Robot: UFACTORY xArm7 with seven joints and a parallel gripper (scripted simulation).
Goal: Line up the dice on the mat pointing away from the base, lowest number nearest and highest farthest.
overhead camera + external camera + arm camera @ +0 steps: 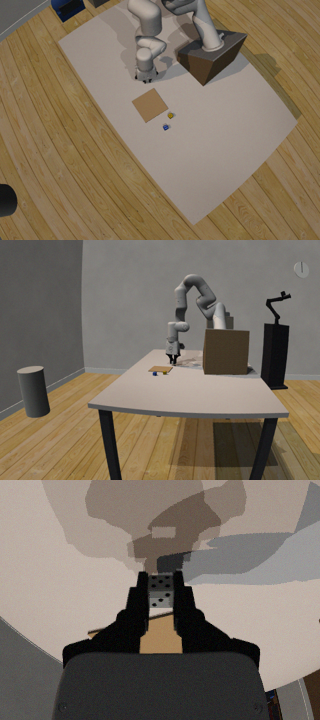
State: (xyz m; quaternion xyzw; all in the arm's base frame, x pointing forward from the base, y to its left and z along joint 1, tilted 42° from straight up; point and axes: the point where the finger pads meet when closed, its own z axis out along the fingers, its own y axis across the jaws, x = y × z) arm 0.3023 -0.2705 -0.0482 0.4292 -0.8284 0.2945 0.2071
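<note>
My gripper [147, 81] [173, 363] [160, 584] is shut on a pale grey die [161, 600], low at the table, on the robot's side of the mat. In the wrist view the die shows five pips on a darker face and three on a brighter one. Whether it touches the table cannot be told. The tan square mat [149, 105] [160, 368] [161, 639] lies flat. The yellow die [170, 115] [164, 372], five up, lies just off the mat's corner. The blue die [165, 127] [154, 373], six up, lies a little farther off the mat.
The arm's base stands on a wood-sided block [196, 64] [226, 352] to the right of the gripper. The pale table [206, 155] [191, 392] carries everything. Its long edge runs left of the mat in the top view.
</note>
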